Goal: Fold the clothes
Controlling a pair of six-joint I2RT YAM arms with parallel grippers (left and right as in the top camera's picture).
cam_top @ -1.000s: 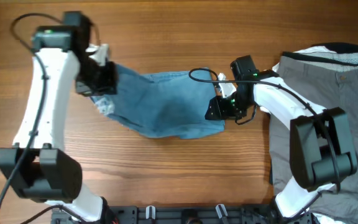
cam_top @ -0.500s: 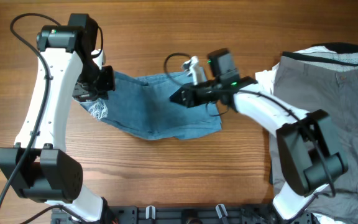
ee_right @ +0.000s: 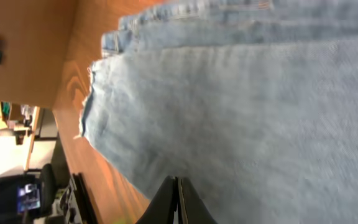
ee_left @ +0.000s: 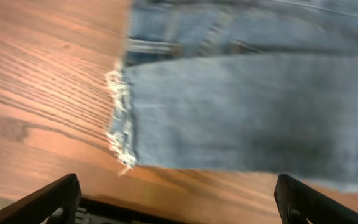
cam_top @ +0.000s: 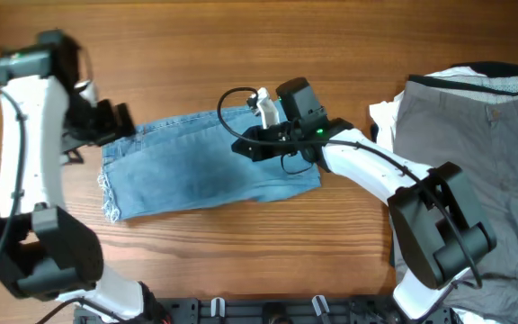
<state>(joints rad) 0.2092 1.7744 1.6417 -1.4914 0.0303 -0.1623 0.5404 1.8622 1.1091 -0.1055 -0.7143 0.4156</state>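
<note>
Desk: wood, jeans folded flat.
Left hand: wide open, empty.
Right hand: closed, over jeans; hold unclear.

Bright, even indoor light casts only faint, soft shadows on the wooden table; the overhead view is mostly sharp, while both wrist views show the denim jeans softly blurred.

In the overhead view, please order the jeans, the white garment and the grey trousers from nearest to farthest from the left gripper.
From the left gripper:
1. jeans, right beside it, in the middle of the view.
2. white garment, far to the right, peeking out at the trousers' edge.
3. grey trousers, at the right edge.
</note>
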